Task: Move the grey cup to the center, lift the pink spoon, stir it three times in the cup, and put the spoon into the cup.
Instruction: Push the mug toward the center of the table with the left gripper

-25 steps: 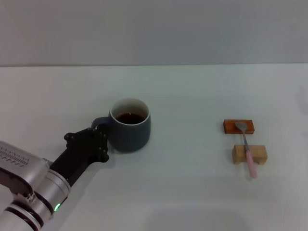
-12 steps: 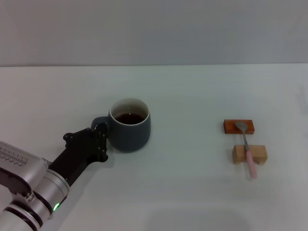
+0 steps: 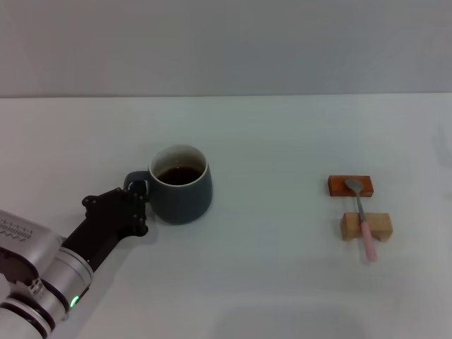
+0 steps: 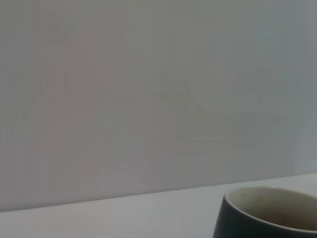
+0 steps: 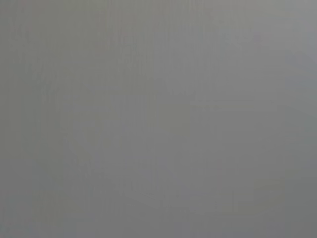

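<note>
Your left gripper (image 3: 139, 192) sits at the loop handle of the grey cup (image 3: 180, 185), a rounded glazed mug holding dark liquid; its jaws are clamped on the handle. Well to the cup's right, the pink spoon (image 3: 363, 219) lies across a reddish block (image 3: 351, 185) and a pale wooden block (image 3: 366, 226).

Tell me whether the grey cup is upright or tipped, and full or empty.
Upright and partly filled: the grey cup stands on its base on the table, round rim facing up, dark liquid inside. The left claw is at its handle.
</note>
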Tool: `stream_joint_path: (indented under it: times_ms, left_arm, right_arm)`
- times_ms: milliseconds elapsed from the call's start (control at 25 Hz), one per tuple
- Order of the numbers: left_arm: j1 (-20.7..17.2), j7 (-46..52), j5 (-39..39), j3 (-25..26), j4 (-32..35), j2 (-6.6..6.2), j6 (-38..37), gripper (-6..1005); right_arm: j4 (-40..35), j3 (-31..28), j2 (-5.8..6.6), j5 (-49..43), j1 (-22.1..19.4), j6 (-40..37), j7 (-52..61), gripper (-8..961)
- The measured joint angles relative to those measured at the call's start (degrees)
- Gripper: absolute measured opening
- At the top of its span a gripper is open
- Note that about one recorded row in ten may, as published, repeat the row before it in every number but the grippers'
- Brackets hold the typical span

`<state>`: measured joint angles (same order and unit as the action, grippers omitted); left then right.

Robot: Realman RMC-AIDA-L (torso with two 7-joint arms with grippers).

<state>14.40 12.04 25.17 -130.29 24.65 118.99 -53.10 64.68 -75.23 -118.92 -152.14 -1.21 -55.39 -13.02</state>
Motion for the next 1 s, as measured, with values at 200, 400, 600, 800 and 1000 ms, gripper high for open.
stream_joint_path:
  times_ms: [200, 400, 600, 800, 1000]
  left_arm:
    - [0.67, 0.14, 1.72, 1.21, -1.27, 0.01, 0.08, -2]
    - [1.78, 1.20, 2.32, 1.42, -2.26, -0.09, 0.10, -2]
    - [2.76, 1.24, 2.29, 1.06, -2.93, 0.04, 0.19, -2]
    - [2.76, 1.24, 2.41, 1.40, -3.08, -0.03, 0.28, -2]
    - [2.67, 1.24, 2.54, 1.50, -3.15, -0.12, 0.29, -2]
  right_arm:
    - [0.00, 0.00, -0.05, 0.03, -0.13, 0.09, 0.00, 762]
    - [0.00, 0.00, -0.08, 0.11, -0.25, 0.12, 0.00, 762]
    - [-0.08, 0.00, -0.08, 0.17, 0.07, 0.12, -0.01, 761]
    - [-0.02, 0.00, -0.08, 0.18, 0.22, 0.18, 0.00, 761]
    - [-0.05, 0.00, -0.08, 0.19, 0.48, 0.23, 0.01, 762]
